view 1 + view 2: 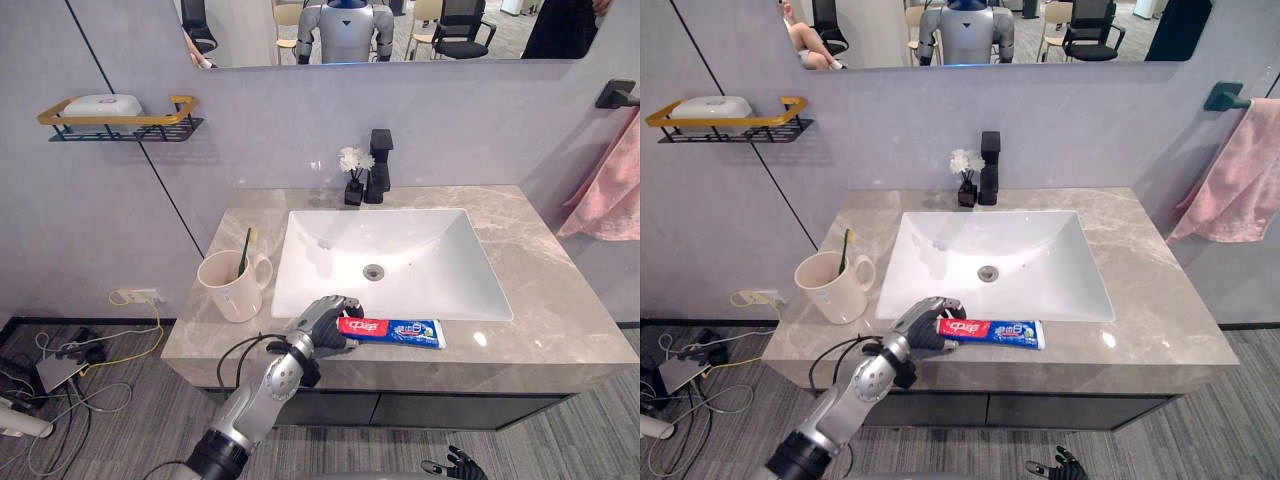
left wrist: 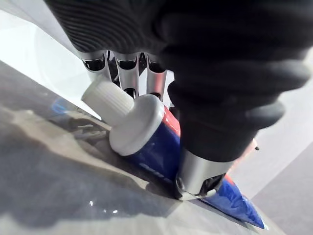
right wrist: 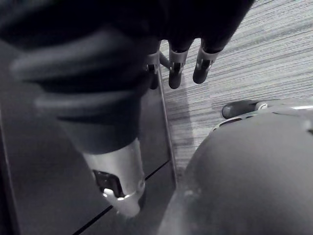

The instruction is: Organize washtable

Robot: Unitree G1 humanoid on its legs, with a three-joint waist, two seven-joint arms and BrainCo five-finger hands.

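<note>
A red, white and blue toothpaste tube (image 1: 400, 331) lies on the marble counter (image 1: 560, 330) along the sink's front edge, its white cap (image 2: 124, 122) pointing left. My left hand (image 1: 320, 322) is at the cap end, with fingers and thumb (image 2: 203, 166) curled round the tube where it rests on the counter. A cream mug (image 1: 232, 285) with a green toothbrush (image 1: 245, 250) in it stands to the left of the sink. My right hand (image 1: 455, 465) hangs low below the counter front, its fingers (image 3: 203, 68) relaxed and holding nothing.
The white sink basin (image 1: 390, 260) takes up the counter's middle, with a black faucet (image 1: 380, 165) and a small vase of white flowers (image 1: 353, 175) behind it. A gold wall shelf (image 1: 115, 115) hangs at upper left. A pink towel (image 1: 610, 190) hangs at right.
</note>
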